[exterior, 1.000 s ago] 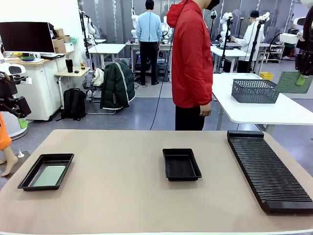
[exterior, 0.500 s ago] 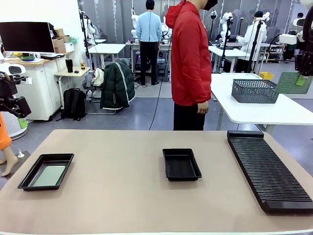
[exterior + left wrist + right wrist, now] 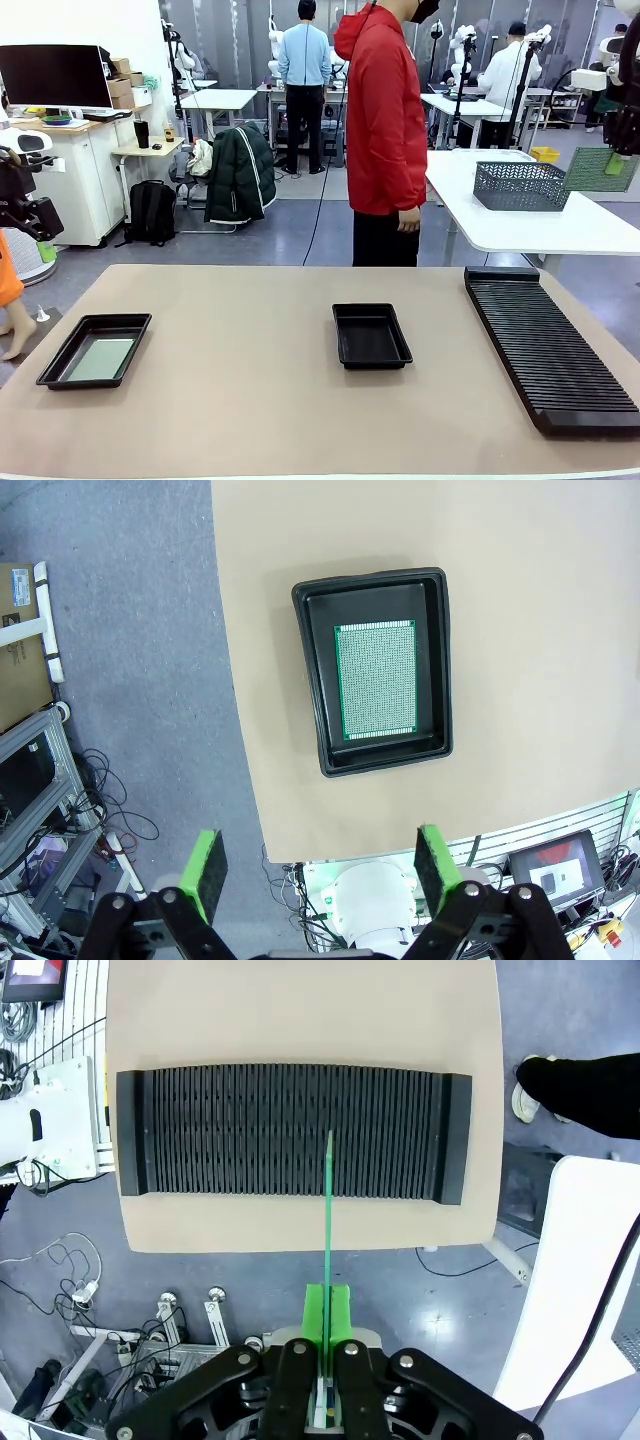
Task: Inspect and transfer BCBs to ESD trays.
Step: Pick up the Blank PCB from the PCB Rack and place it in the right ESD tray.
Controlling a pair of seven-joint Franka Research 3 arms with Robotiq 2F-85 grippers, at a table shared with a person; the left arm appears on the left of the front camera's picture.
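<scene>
Right gripper point(image 3: 326, 1360) pinches the thin green circuit board point(image 3: 328, 1200) by one edge, so it could twist or slip before reaching the empty shallow black tray point(image 3: 371, 338). Left gripper point(image 3: 318, 865) is open, empty.

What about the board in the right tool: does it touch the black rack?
Apart. In the front view the right tool holds the board high above the rack, which lies on the table.
</scene>
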